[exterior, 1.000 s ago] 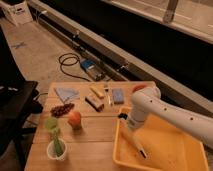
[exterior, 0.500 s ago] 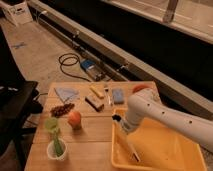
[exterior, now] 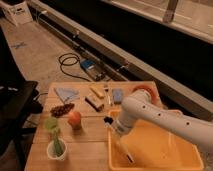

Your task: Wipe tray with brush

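The tray point(exterior: 165, 150) is a big shallow yellow tub on the right front of the wooden table. My white arm comes in from the right and bends down over the tray's left end. The gripper point(exterior: 115, 128) hangs just above the tray's near-left rim, shut on the brush. The brush point(exterior: 123, 148) is slim and pale. It slants down from the gripper into the tray, and its dark tip point(exterior: 129, 159) rests on the tray floor near the left wall.
An orange-red bowl point(exterior: 144, 90) sits behind my arm. A blue sponge point(exterior: 118, 95), a wooden block point(exterior: 94, 102), a blue cloth point(exterior: 66, 93), an orange fruit point(exterior: 75, 119) and a white cup with a green item point(exterior: 56, 146) share the table. A dark chair point(exterior: 15, 107) stands at the left.
The gripper and brush have slid left across the tray floor, from nearer its middle toward its left wall.
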{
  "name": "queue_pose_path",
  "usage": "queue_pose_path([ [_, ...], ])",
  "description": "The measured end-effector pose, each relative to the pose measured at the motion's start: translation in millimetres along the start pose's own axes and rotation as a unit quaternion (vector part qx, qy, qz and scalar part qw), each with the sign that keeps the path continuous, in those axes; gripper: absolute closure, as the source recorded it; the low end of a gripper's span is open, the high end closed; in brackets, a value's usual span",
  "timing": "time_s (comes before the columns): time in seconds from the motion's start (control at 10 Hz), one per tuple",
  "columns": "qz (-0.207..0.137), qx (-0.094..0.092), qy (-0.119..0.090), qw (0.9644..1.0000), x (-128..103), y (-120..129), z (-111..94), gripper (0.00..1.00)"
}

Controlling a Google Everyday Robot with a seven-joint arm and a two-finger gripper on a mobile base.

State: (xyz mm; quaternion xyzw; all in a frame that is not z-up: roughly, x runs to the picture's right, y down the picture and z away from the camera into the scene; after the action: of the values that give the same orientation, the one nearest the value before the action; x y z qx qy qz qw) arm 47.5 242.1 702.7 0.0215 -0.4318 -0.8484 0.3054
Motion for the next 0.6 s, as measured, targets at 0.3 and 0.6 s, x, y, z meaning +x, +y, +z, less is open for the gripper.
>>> queue_pose_path([
  [0.3, -0.028, -0.003, 0.002, 0.9996, 15.3, -16.9, -0.1, 1.0],
  [0.6, 0.0, -0.031, -0.005, 0.9995, 11.3, -6.4, -9.6, 1.0],
])
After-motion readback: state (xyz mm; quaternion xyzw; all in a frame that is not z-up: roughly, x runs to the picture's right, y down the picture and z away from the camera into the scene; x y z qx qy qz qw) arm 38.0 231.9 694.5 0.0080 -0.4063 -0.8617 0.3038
